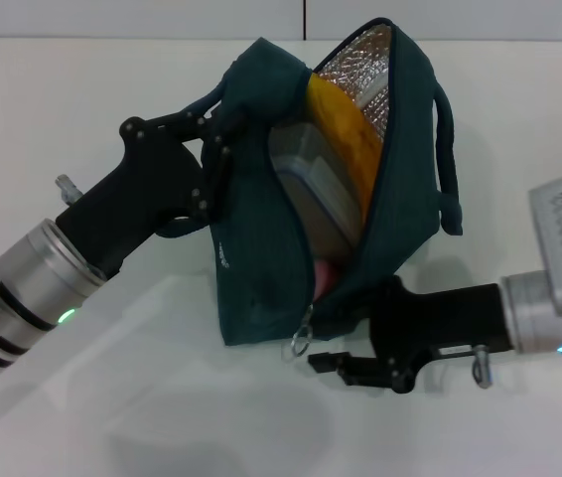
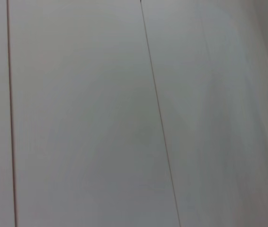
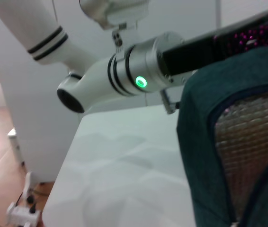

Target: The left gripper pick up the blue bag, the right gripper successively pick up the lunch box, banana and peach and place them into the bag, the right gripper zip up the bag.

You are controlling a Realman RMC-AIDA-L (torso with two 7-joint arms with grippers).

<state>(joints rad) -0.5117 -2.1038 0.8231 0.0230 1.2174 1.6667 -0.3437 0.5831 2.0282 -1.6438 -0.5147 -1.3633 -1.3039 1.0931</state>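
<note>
Soft, floppy blue bag (image 1: 251, 268) hanging tilted over the white table (image 1: 82, 79), held up on one side by the left gripper (image 1: 216, 149), clamped shut on a padded loop handle and the fabric beside it. Mouth gaping along the unzipped seam, with foil lining (image 1: 365, 65), banana (image 1: 346, 134), lunch box (image 1: 311, 184) and a sliver of pink peach (image 1: 323, 278) all inside. Loaded now, so likely heavier and prone to sag or swing. Right gripper (image 1: 336, 363) just below the near corner, next to the metal ring pull (image 1: 299, 343); fingers apparently parted and empty, though hard to confirm. Small, loose, slippery ring, best pinched flat and drawn along the seam against the left side's counter-hold
</note>
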